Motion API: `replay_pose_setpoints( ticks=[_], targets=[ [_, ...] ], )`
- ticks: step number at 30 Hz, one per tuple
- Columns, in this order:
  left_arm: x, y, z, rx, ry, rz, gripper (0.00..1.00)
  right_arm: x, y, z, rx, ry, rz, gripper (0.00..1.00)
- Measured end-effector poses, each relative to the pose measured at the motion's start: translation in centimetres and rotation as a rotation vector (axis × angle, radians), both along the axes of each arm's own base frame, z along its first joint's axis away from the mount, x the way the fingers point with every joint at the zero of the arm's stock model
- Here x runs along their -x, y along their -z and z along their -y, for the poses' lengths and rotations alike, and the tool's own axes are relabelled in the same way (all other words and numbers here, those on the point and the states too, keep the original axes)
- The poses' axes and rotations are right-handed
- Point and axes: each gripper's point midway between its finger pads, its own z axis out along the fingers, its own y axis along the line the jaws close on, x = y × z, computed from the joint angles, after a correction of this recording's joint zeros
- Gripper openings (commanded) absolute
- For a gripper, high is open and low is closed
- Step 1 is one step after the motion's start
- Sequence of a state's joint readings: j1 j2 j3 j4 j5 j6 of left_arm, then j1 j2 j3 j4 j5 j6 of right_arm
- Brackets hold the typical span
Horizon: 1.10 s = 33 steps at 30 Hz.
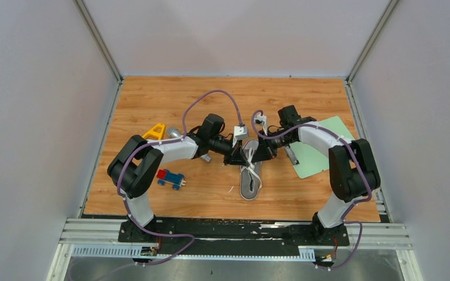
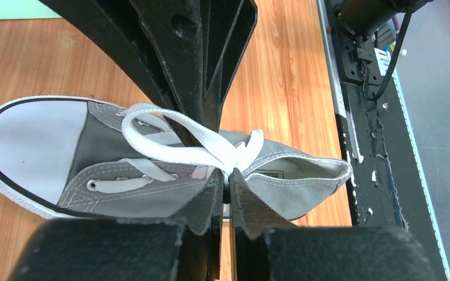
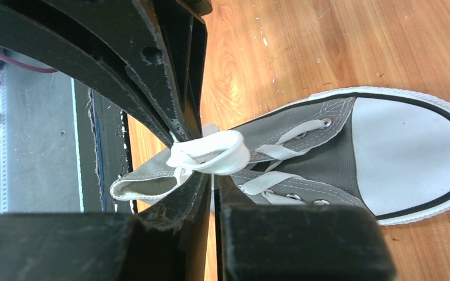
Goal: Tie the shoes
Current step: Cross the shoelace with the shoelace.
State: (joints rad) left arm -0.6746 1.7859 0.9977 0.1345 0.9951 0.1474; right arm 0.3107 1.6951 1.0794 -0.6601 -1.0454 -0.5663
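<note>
Sneaker (image 1: 249, 184): mid-table, heel toward 6 o'clock, toe toward 12. Laces (image 2: 176, 153): one loop raised over the tongue, crossing slack. Left gripper (image 2: 229, 184), right gripper (image 3: 211, 184): each clamped on lace. Judged outstanding: finishing bow, tightening.

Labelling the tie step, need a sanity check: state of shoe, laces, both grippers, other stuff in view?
sneaker: upright on its sole on the table.
laces: threaded, gathered at the top eyelets, one loop showing, no finished bow.
left gripper: shut on laces.
right gripper: shut on laces, by the loop.
toy truck: left of the sneaker, untouched.
green mat: lying flat, right side.
</note>
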Motion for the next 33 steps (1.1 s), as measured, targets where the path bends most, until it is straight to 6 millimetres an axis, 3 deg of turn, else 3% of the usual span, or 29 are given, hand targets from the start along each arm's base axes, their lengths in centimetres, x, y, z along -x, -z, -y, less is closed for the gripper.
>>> replay_pose_setpoints(
  ticks=[5,13,33],
  targets=[
    [0.0,0.1,0.0,-0.001,0.005,0.009,0.0,0.1,0.8,0.0,0.006,-0.005,-0.028,0.12],
    [-0.3,0.2,0.1,-0.003,-0.013,0.028,0.0,1.3,1.1,-0.5,-0.016,-0.051,-0.056,0.23],
    [-0.4,-0.1,0.2,0.018,-0.048,-0.026,0.0,1.8,1.3,-0.9,-0.045,-0.069,-0.112,0.24]
  ],
)
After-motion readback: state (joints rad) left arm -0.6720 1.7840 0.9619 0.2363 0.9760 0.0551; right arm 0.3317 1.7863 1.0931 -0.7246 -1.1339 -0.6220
